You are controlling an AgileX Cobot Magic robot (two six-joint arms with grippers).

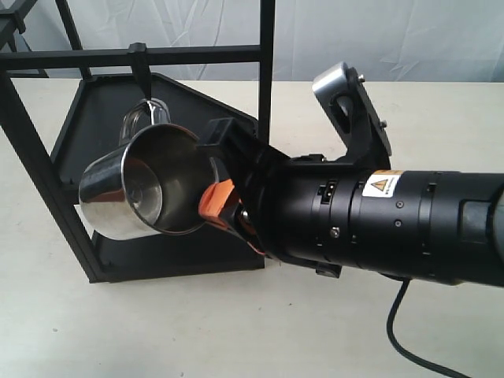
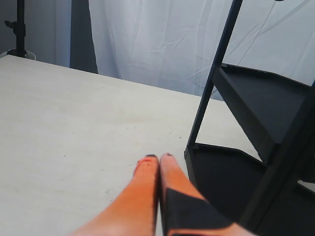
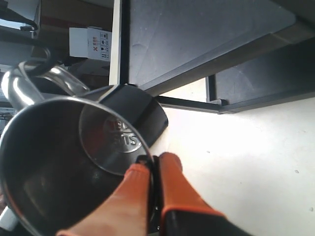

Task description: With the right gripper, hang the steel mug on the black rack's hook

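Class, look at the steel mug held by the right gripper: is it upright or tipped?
Tipped. The steel mug lies on its side, mouth facing the exterior camera, its rim pinched by the right gripper.

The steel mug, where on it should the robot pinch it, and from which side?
On the rim wall opposite the handle, as the right gripper does now: one orange pad inside the steel mug, one outside. The wall is thin enough to pinch, and coming from the open mouth keeps the loop handle free for the black rack's hook.

We see pale tabletop [image 1: 236, 331], white wrinkled curtain [image 1: 394, 39] behind, black cable [image 1: 402, 335] trailing across table. We spot white box [image 3: 91, 42], possibly labelled carton, background blurred.
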